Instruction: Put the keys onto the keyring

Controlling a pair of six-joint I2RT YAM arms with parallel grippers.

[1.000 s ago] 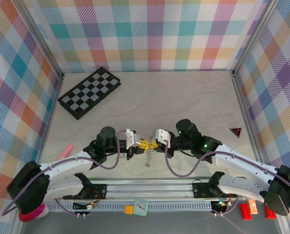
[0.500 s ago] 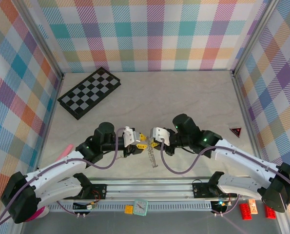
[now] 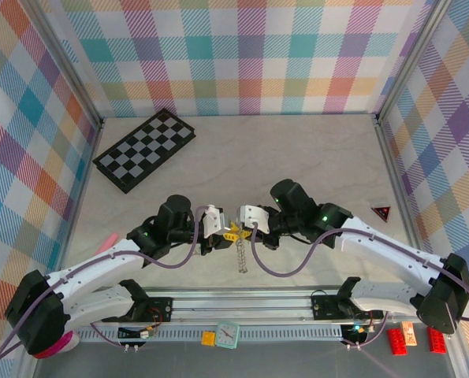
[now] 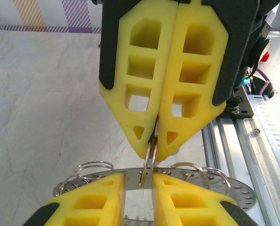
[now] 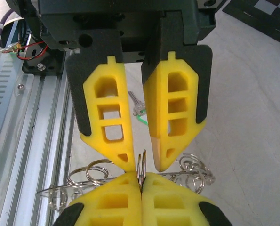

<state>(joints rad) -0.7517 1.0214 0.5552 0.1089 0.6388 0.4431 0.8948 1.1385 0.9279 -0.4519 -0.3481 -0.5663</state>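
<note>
Yellow foam pressed flat to yellow foam on the right claw [image 5: 140, 175]: no gap, clamped on a thin wire loop [image 5: 141, 160] of the keyring [image 5: 192, 168], loop upright and edge-on between the tips. Facing it tip to tip, the left claw [image 4: 139, 176], parted only a sliver, straddling the edge of that same loop without visibly pinching it. Just behind both sets of tips, the rest of the keyring: flat grey band fringed with more wire loops, lifted or resting on the desk [image 5: 252, 117], hard to tell. Farther out, under the left claw's palm, one key [image 5: 134, 104] with a mint tag, lying loose on the desk.

Looks like the loop-opening step, with no key threaded yet. Calls next for the left claw to pinch and spread the loop's coil, then for a fetch of the key.

Both forearms low and angled inward from the near rail [image 5: 31, 122], wrists level, claws meeting nose to nose at the midline.
</note>
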